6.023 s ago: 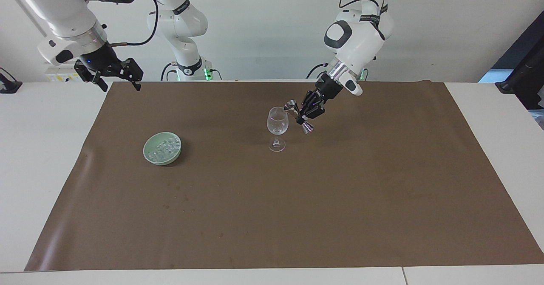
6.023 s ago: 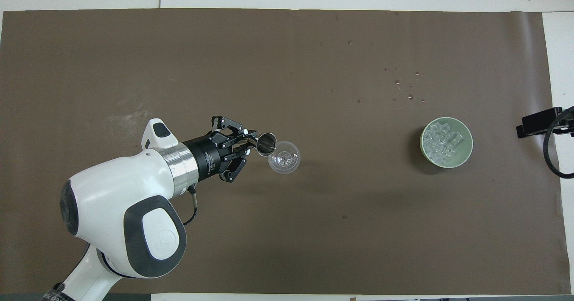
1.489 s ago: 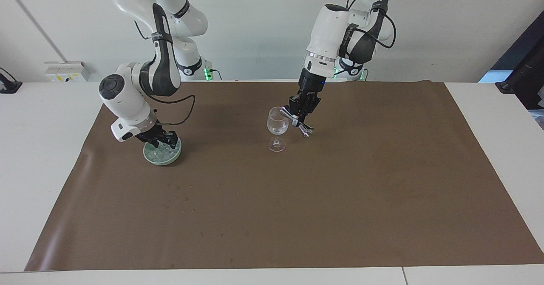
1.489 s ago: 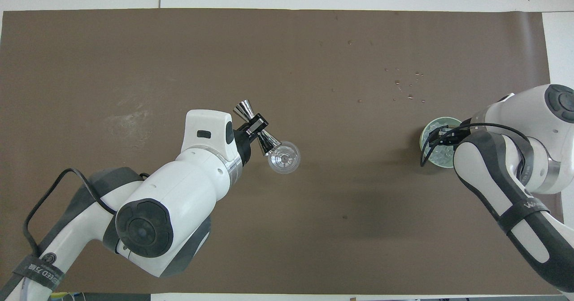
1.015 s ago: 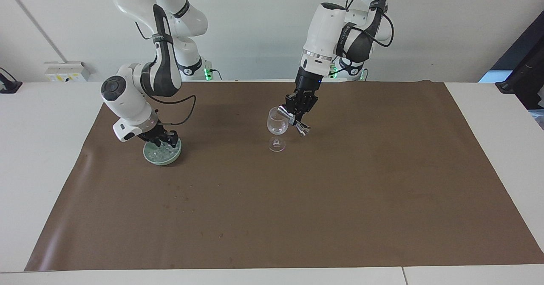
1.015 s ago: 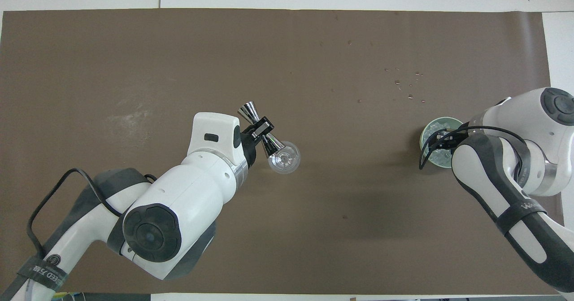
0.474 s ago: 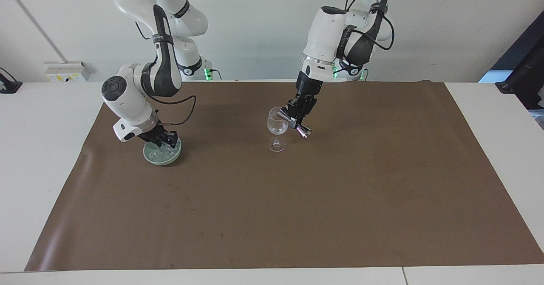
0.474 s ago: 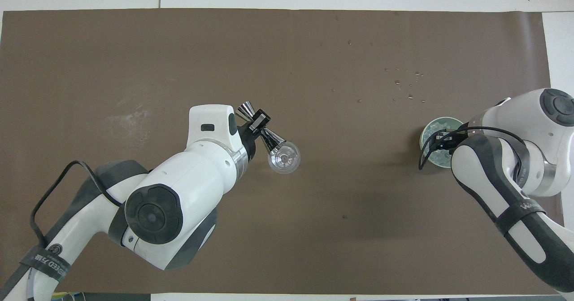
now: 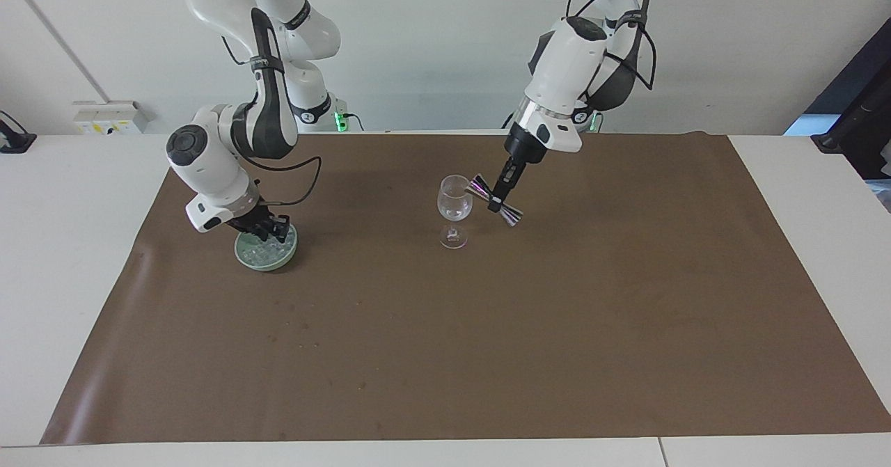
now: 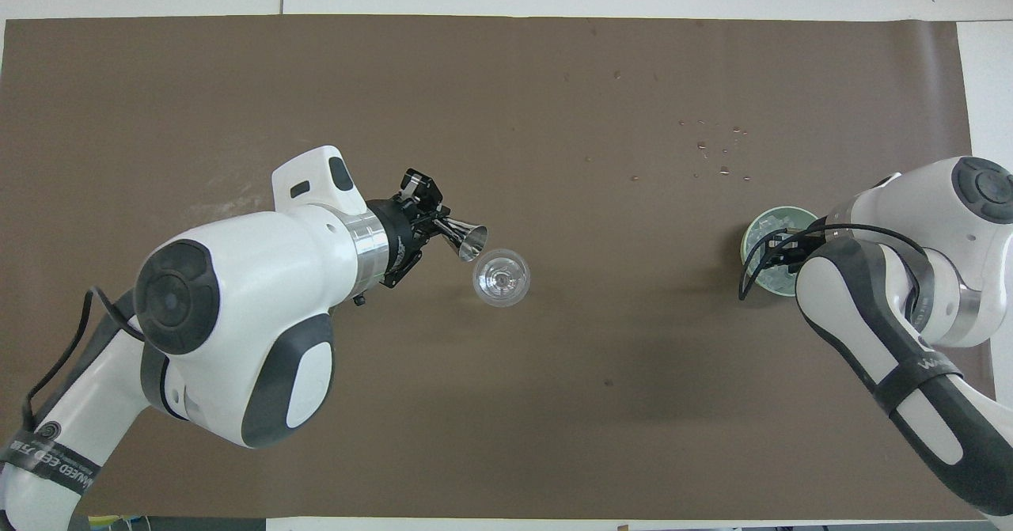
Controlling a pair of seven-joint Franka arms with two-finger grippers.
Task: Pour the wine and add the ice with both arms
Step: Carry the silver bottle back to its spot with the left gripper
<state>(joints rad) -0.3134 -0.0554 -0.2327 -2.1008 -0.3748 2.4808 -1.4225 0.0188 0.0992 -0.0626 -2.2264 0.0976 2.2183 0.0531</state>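
Right gripper [image 9: 266,231] down in the bowl [image 9: 243,256] among ice [image 9: 261,250], grip unclear; glass [image 9: 454,202] toward the left arm's end, where left gripper [image 9: 502,188] clamps a tilted jigger [image 9: 495,201].

Shiny metal jigger [image 9: 495,200], clear wine glass [image 9: 454,206], seemingly smooth vinyl table cover [image 9: 487,328].

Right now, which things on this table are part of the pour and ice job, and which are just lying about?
Part of the job:
wine glass
steel jigger, held by the left gripper
green bowl of ice, right gripper over it

Just lying about:
brown mat
small droplets on it
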